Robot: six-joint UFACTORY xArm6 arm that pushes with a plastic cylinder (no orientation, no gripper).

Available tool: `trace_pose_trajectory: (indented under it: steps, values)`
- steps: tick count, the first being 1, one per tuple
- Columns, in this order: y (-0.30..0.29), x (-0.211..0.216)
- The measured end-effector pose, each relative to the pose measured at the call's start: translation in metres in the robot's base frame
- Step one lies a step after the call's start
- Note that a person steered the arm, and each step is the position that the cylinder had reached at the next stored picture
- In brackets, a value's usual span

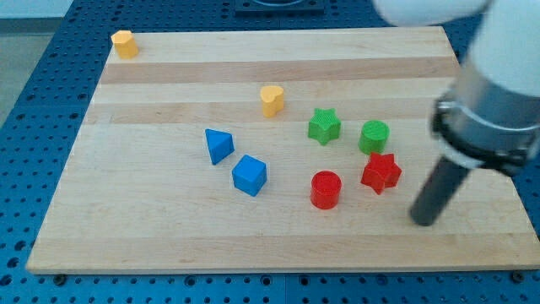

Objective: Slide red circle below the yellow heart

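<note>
The red circle [325, 189] lies on the wooden board [169, 228], right of centre and toward the view's bottom. The yellow heart [272, 100] lies above it and to its left, near the board's middle. My tip [424, 219] rests on the board well to the right of the red circle and slightly lower, apart from every block. The red star [380, 172] sits between the tip and the red circle, a little higher than both.
A green star [323, 126] and a green circle [374, 136] lie above the red blocks. A blue triangle [218, 145] and a blue cube [250, 175] lie left of the red circle. A yellow pentagon-like block [125, 43] sits at the top left corner.
</note>
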State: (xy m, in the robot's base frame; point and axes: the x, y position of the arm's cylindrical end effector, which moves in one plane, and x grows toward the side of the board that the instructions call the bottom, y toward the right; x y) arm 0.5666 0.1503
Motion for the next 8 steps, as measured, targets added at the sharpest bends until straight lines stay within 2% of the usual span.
trace_pose_trajectory:
  steps: [1, 3, 5, 6, 8]
  values:
    - [-0.044, 0.0]
    - [-0.096, -0.047]
    - [-0.099, -0.027]
    - [-0.125, -0.03]
    - [-0.165, -0.094]
